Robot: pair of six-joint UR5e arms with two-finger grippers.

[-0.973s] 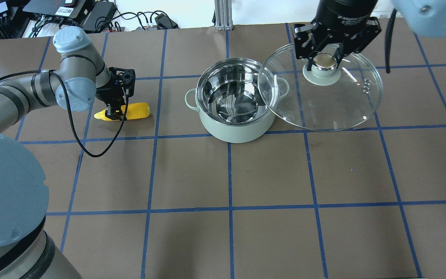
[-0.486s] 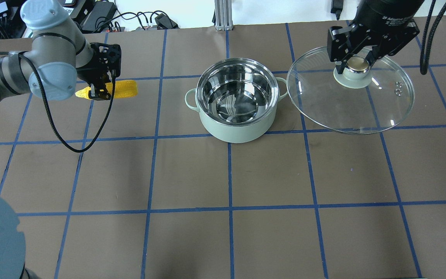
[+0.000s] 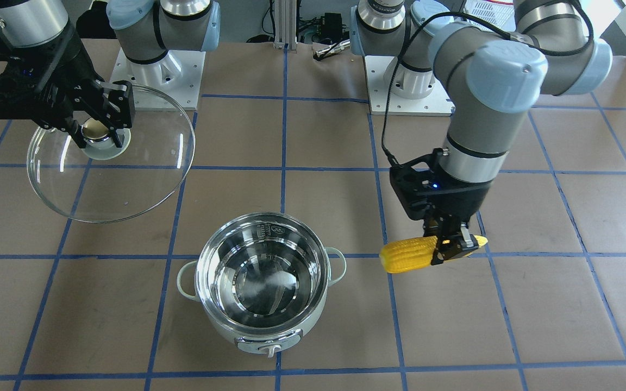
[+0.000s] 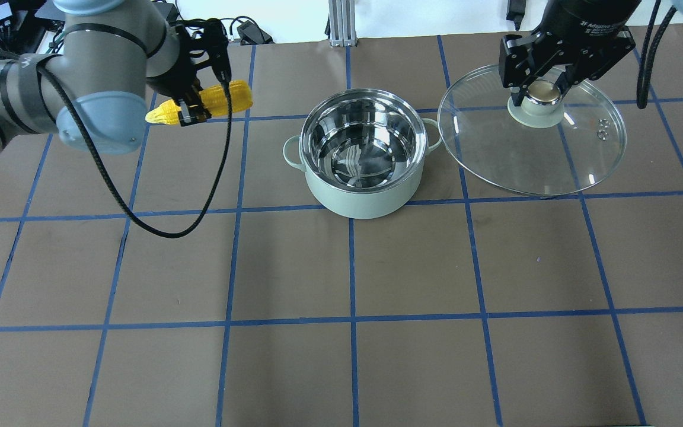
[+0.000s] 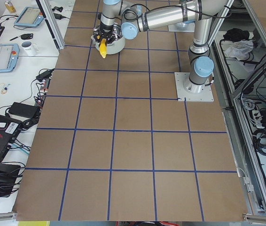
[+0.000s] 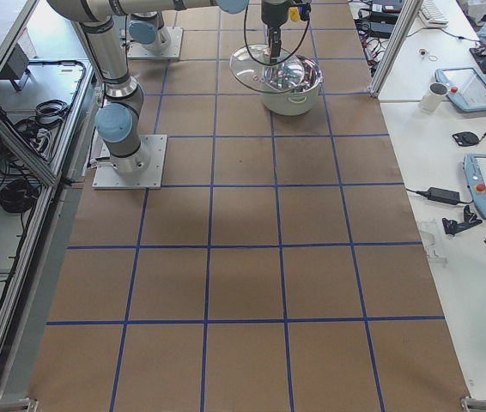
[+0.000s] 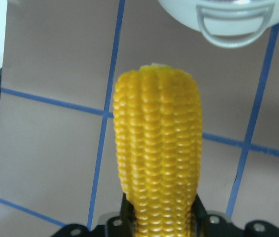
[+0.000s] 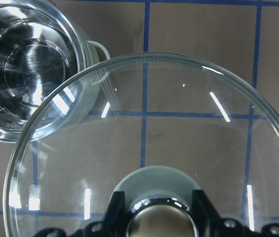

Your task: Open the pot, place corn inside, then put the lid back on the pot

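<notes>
Progress: The pot (image 4: pixel 365 201) stands uncovered and empty, and the corn (image 4: pixel 232 99) is lifted clear of the table (image 4: pixel 353 267). The task is judged to be about halfway done.
Left to do: The corn has yet to be carried over the opening and released inside. The lid (image 4: pixel 525 157) must then be set back on the rim.
Left gripper (image 4: pixel 190 112): It is clamped across the corn, nearer the pointed tip than the blunt end.
Corn position: It is held roughly level in the air on the robot's left of the pot, well apart from it. The blunt end is turned toward the pot.
Right gripper (image 4: pixel 540 89): It is closed around the lid's knob (image 4: pixel 542 93), with one finger on each side.
Lid position: It is held aloft and tilted on the robot's right of the pot, away from the opening. Its near edge lies close to the pot's side handle.
Pot: It is round, with a smooth, pale mint-green outer wall and a mirror-bright steel interior. Two small loop handles and a front control knob are seen.
Corn surface: It is bright yellow, with neat rows of small rounded kernels, and it tapers to a point.
Lid material: It is clear glass showing white glints, with a pale green central base and a shiny rounded knob.
Table: It is a matte brown surface marked into squares by blue tape.
</notes>
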